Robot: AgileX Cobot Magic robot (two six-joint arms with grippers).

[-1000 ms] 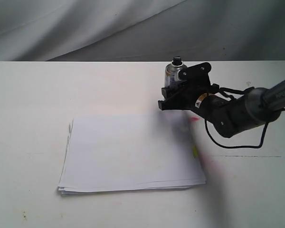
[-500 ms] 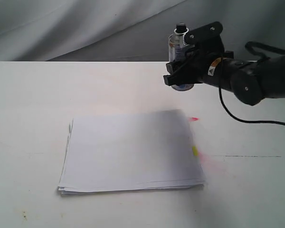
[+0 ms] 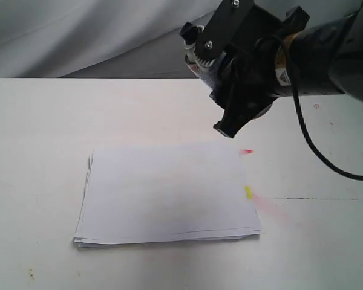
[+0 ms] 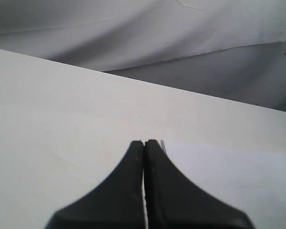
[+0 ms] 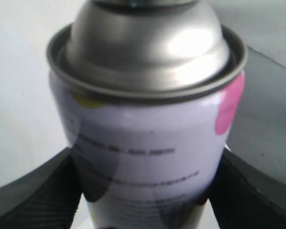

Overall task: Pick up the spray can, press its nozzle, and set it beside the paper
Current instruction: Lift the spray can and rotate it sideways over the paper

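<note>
Clearly the small silver metal spray can with its white printed label (image 5: 148, 148) is off the white tabletop (image 3: 42, 121), held in the upper centre of the exterior frame and tilted, its tiny black plastic nozzle (image 3: 187, 31) pointing toward the upper left. The black right gripper (image 3: 230, 112) is clamped on the can's body, with a ribbed pad (image 5: 33, 191) against each side of the label. Lower in that frame, well apart from the can, lies the thin stack of plain white paper (image 3: 169, 193), with a pink tab (image 3: 247, 151) and a yellow tab (image 3: 248, 193) at its right edge. The black left gripper (image 4: 144, 157) has its jaws together on nothing, well above the table and off to the side, out of the exterior frame. The pickup looks done, so pressing the nozzle is the step in hand. That likely calls for the left gripper's closed tip to bear squarely down on the nozzle while the right grip holds firm so the can does not slip.
</note>
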